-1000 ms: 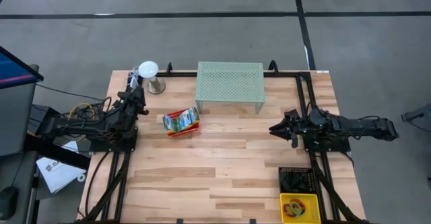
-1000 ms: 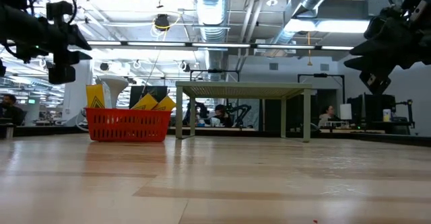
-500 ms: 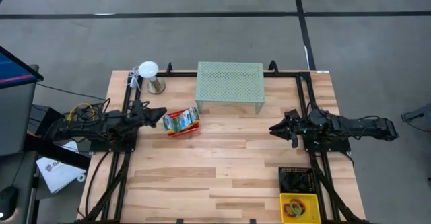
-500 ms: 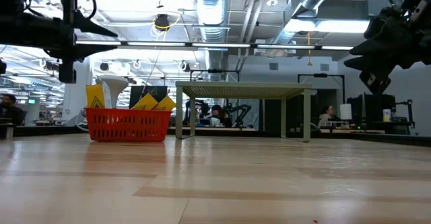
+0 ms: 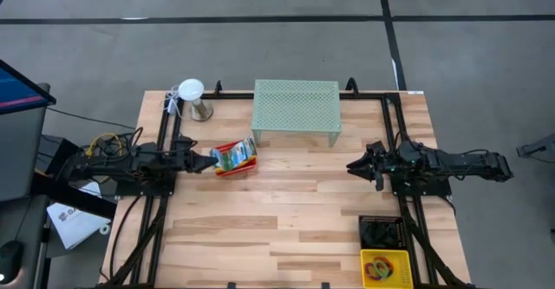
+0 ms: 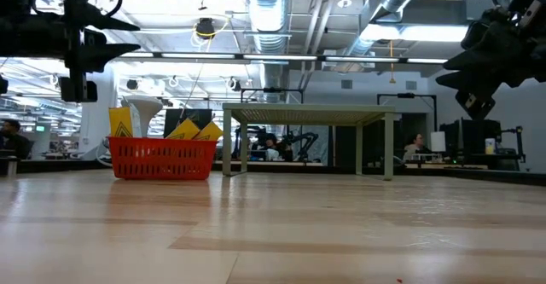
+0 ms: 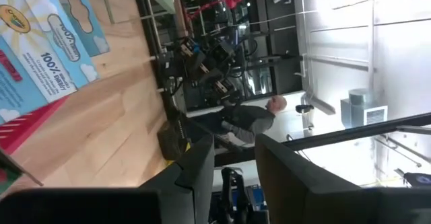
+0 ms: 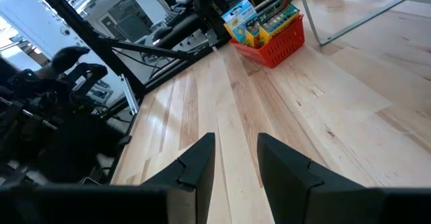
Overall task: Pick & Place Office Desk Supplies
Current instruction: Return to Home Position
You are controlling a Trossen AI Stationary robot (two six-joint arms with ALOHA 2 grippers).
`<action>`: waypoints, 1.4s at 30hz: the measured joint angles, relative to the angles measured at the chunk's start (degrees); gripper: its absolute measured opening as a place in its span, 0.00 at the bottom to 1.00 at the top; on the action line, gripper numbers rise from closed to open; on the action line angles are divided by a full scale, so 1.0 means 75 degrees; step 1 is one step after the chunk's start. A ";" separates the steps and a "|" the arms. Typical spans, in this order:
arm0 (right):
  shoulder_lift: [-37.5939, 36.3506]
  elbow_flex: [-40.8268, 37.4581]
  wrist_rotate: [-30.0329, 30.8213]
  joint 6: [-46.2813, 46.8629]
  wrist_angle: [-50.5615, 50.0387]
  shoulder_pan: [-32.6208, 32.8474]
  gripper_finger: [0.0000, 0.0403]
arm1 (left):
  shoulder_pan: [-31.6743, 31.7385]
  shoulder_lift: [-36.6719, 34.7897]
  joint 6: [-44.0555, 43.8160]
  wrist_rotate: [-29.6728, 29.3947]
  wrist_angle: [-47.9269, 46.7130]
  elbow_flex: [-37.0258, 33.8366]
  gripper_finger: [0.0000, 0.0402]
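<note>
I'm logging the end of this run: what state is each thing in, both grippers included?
Red mesh tray: upright, filled with yellow-green crayon boxes.
Yellow tray: holds thin coloured elastic loops.
Black tray: contents too dark to tell.
Mint-green mesh shelf: standing on its legs.
Left gripper: open, empty, raised beside the red tray.
Right gripper: open, empty, raised.

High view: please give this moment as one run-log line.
left hand: open, near red tray | right hand: open, over right side of table | elastic loops: in yellow tray
</note>
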 joint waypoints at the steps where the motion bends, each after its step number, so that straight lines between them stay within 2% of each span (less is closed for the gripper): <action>1: 0.0003 0.0000 0.0000 0.0000 0.0000 0.0000 0.27 | 0.0000 0.0025 0.0000 0.0000 0.0012 0.0000 0.26; 29: 0.0003 -0.0003 0.0000 0.0000 0.0000 0.0000 0.27 | 0.0000 0.1161 -0.0002 -0.0003 0.0010 0.0000 0.26; 42: 0.0003 -0.0003 0.0000 0.0000 0.0000 0.0000 0.27 | -0.0002 0.1387 -0.0001 -0.0003 0.0009 0.0000 0.26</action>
